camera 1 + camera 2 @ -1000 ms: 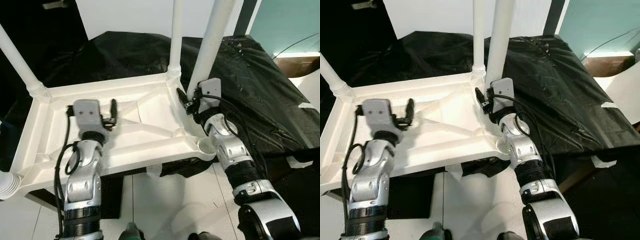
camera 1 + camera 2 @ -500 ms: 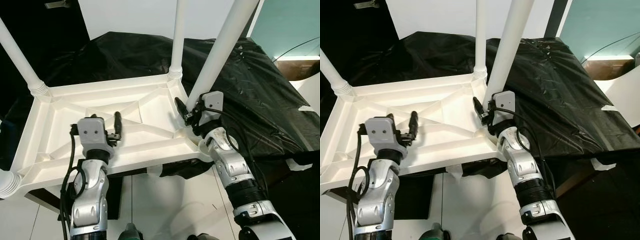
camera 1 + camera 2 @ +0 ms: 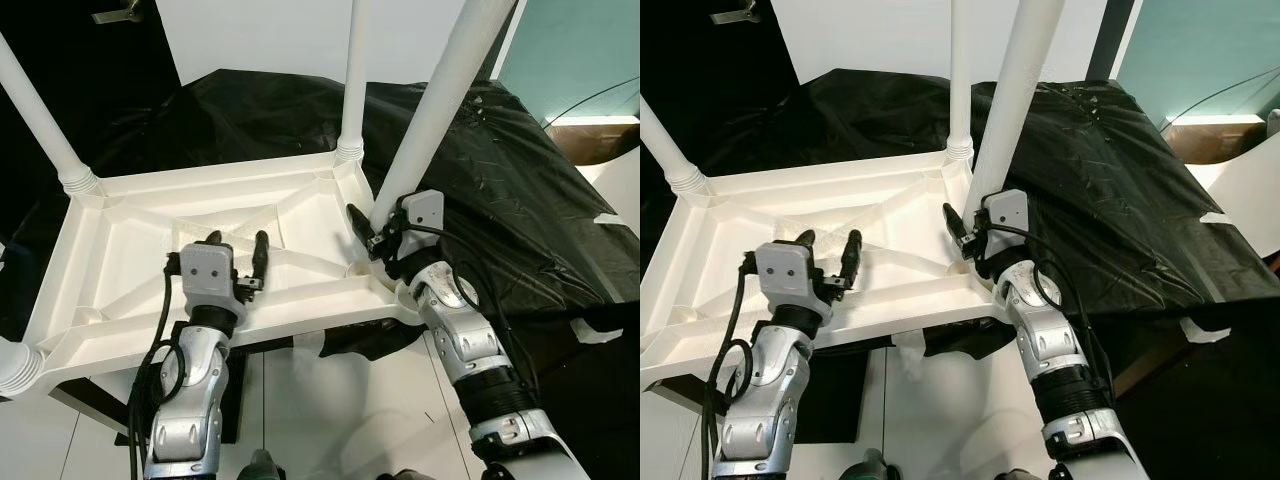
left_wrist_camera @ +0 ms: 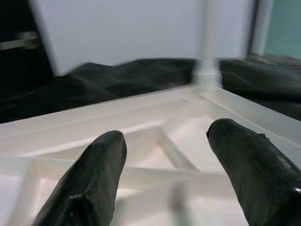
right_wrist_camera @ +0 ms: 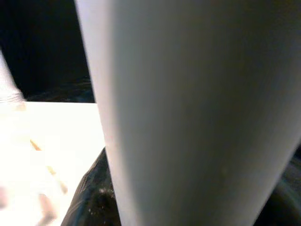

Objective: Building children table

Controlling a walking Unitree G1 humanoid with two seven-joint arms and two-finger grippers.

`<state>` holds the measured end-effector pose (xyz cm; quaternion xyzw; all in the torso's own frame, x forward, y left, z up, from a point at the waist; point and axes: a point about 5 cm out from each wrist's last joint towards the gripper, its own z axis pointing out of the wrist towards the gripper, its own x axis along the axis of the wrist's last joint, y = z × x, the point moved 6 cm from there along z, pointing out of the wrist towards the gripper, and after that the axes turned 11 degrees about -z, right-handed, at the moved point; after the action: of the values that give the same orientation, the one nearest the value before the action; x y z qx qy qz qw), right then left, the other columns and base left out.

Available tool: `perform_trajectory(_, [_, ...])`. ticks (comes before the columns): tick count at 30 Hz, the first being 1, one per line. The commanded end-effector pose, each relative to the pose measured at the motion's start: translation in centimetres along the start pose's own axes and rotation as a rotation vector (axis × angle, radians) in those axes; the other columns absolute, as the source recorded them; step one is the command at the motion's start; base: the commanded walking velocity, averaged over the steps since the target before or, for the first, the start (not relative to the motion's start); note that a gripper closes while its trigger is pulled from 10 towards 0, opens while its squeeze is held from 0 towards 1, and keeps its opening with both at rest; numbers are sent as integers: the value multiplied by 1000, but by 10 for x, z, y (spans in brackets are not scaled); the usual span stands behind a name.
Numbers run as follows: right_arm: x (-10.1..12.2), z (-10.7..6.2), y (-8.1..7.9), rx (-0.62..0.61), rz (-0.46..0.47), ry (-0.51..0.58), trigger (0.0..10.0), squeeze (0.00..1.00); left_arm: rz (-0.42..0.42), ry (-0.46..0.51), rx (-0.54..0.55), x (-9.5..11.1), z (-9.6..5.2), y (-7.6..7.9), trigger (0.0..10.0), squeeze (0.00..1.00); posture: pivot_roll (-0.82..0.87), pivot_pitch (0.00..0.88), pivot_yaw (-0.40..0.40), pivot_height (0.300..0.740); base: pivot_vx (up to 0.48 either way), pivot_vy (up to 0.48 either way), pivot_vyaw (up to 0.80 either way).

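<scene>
A white plastic table top (image 3: pixel 120 250) lies upside down on a black sheet. Three white legs stand in its corners: far left (image 3: pixel 40 120), far right (image 3: pixel 354 70) and near left (image 3: pixel 15 370). My right gripper (image 3: pixel 372 222) is shut on the lower end of a fourth white leg (image 3: pixel 440 110). This leg leans to the right just above the near right corner socket (image 3: pixel 408 292). In the right wrist view the leg (image 5: pixel 197 113) stands close in front of a black finger (image 5: pixel 89 202). My left gripper (image 3: pixel 237 245) hangs open over the ribbed underside, holding nothing, its fingers (image 4: pixel 89 183) spread apart.
A crinkled black plastic sheet (image 3: pixel 500 150) covers the surface under and to the right of the table top. White floor (image 3: pixel 330 400) lies below the near edge. A brown box (image 3: pixel 600 135) sits at the far right by a teal wall.
The held leg now leans further right, with its lower end nearer the near right corner. My left gripper has drawn back toward me and shifted right.
</scene>
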<state>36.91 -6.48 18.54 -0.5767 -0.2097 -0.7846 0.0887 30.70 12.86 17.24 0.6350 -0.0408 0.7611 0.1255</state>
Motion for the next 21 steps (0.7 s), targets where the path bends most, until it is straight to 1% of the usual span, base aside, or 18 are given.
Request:
perform_trajectory(1, [4,-3,-1,14,16,6,10000,0,-17,-75,-246,-8,-7,28,10000,0,137,0,-20,740,0,0,0])
perform_trajectory(2, [4,-3,-1,14,16,6,10000,0,-17,-75,-246,-8,-7,28,10000,0,137,0,-20,740,0,0,0])
perform_trajectory(3, [3,-5,-1,19,29,1,10000,0,-10,-100,-289,-10,-11,31,10000,0,134,1,-18,740,0,0,0])
perform_trajectory(4, [3,-5,-1,19,29,1,10000,0,-10,-100,-289,-10,-11,31,10000,0,134,1,-18,740,0,0,0])
perform_trajectory(6, [1,-8,1,30,52,-20,10000,0,6,-141,-354,-11,-16,34,10000,0,128,3,-13,740,0,0,0])
perform_trajectory(7, [1,-8,1,30,52,-20,10000,0,6,-141,-354,-11,-16,34,10000,0,128,3,-13,740,0,0,0])
perform_trajectory(8, [1,-9,3,34,63,-27,10000,0,12,-160,-397,-11,-19,38,10000,0,123,4,-11,740,0,0,0])
perform_trajectory(9, [1,-9,3,34,63,-27,10000,0,12,-160,-397,-11,-19,38,10000,0,123,4,-11,740,0,0,0])
perform_trajectory(10, [1,-9,3,36,68,-32,10000,0,15,-170,-422,-10,-21,40,10000,0,121,3,-10,740,0,0,0])
perform_trajectory(12, [3,-10,4,50,74,-40,10000,0,4,-195,-488,-9,-27,48,10000,0,116,5,-10,740,0,0,0])
perform_trajectory(14, [3,-10,4,56,76,-44,10000,0,0,-203,-507,-9,-29,51,10000,0,116,5,-10,740,0,0,0])
perform_trajectory(15, [2,-12,5,67,71,-54,10000,0,20,-223,-541,-11,-31,54,10000,0,115,2,-15,740,0,0,0])
perform_trajectory(16, [2,-12,5,67,71,-54,10000,0,20,-223,-541,-11,-31,54,10000,0,115,2,-15,740,0,0,0])
perform_trajectory(18, [-2,-15,6,81,60,-81,10000,0,55,-266,-608,-16,-37,62,10000,0,114,3,-20,740,0,0,0])
perform_trajectory(19, [-2,-15,6,81,60,-81,10000,0,55,-266,-608,-16,-37,62,10000,0,114,3,-20,740,0,0,0])
perform_trajectory(21, [-4,-18,6,91,57,-102,10000,0,67,-301,-660,-19,-42,67,10000,0,111,4,-23,740,0,0,0])
